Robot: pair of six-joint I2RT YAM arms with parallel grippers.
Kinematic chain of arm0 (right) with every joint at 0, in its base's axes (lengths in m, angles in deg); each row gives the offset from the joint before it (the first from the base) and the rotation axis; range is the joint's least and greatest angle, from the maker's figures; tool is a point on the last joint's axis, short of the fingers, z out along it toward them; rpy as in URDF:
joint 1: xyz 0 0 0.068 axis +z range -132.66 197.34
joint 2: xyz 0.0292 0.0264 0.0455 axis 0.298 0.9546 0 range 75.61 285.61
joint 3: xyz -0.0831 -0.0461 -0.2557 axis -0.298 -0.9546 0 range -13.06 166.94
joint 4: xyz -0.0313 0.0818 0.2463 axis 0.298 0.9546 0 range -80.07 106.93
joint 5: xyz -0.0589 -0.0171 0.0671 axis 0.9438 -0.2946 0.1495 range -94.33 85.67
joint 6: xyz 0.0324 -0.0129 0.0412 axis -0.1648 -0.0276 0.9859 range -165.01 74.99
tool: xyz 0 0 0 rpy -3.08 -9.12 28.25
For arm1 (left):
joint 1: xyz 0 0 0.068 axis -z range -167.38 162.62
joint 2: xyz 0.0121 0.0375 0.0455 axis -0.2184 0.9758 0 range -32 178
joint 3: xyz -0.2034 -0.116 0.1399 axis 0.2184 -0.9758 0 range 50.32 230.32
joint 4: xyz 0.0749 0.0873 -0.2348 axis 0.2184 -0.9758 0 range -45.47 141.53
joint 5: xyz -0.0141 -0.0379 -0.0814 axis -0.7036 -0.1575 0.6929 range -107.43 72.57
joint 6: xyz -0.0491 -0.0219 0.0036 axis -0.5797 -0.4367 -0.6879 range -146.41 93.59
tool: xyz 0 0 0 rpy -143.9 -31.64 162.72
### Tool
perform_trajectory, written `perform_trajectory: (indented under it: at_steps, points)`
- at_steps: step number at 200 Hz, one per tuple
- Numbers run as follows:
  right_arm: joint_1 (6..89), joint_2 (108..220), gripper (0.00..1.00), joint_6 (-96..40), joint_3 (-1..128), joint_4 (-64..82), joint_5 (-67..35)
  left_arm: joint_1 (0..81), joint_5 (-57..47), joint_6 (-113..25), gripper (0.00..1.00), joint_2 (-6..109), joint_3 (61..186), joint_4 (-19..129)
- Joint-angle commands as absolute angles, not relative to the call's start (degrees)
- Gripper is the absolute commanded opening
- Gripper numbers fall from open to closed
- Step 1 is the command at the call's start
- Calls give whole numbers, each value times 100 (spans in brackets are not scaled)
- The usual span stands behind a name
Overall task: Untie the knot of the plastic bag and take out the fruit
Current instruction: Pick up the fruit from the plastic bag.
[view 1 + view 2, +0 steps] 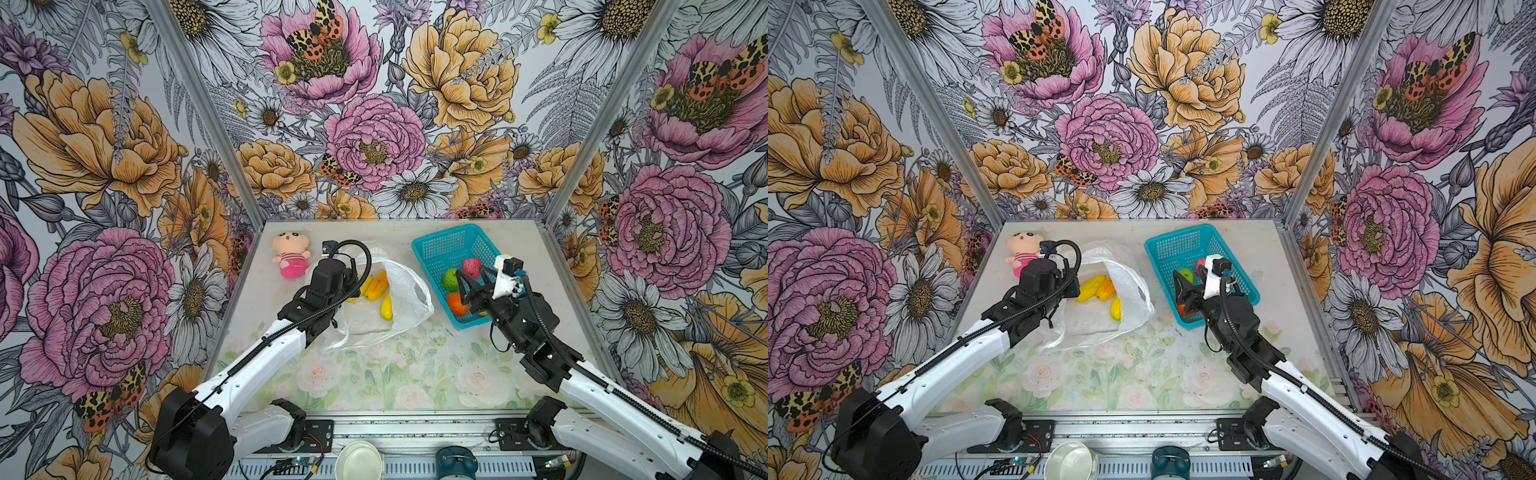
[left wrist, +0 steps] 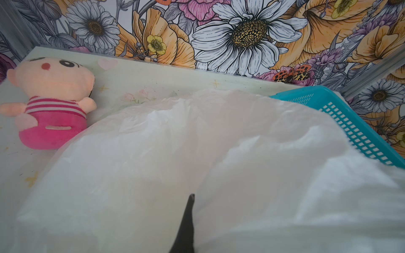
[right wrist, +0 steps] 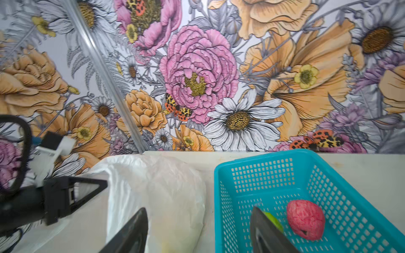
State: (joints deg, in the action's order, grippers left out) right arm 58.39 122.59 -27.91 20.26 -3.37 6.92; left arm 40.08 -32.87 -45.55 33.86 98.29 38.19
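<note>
The plastic bag (image 1: 405, 291) lies at mid-table with its mouth open, and no knot shows on it. Yellow fruit (image 1: 376, 284) lies inside it in both top views. My left gripper (image 2: 191, 197) is at the bag's left rim, shut on the thin plastic, which fills most of the left wrist view. My right gripper (image 1: 470, 272) hangs open and empty over the near left part of the teal basket (image 1: 440, 249). One of its fingers (image 3: 260, 221) is over the basket and the other is toward the bag (image 3: 166, 192). A pink-red fruit (image 3: 305, 219), a green fruit (image 3: 274, 221) and an orange fruit (image 1: 456, 305) lie in the basket.
A pink plush doll (image 1: 290, 253) lies at the back left, touching the bag. Flowered walls close in the table on three sides. A white bowl (image 1: 358, 459) and a teal round object (image 1: 456, 462) sit below the front rail. A loose bag handle (image 1: 336, 338) trails toward the front.
</note>
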Motion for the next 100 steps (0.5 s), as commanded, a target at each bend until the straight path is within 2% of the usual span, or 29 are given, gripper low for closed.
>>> perform_trajectory:
  at_steps: [1, 27, 53, 79, 100]
  points:
    - [6600, 12291, 71, -3772, 2524, 101, 802, 3944, -3225, -4586, 0, 3345, 9725, 4015]
    - [7617, 12805, 64, -4414, 3072, 346, 798, 3902, -3254, -4598, 0, 3363, 9691, 4028]
    - [8607, 13633, 63, -4816, 3605, 592, 1069, 3898, -3276, -4594, 0, 3316, 9643, 4054]
    - [8722, 14473, 56, -4297, 3833, 596, 974, 3894, -3353, -4568, 0, 3233, 9600, 4070]
    - [8719, 14921, 55, -4016, 3755, 445, 925, 3875, -3426, -4550, 0, 3208, 9568, 4089]
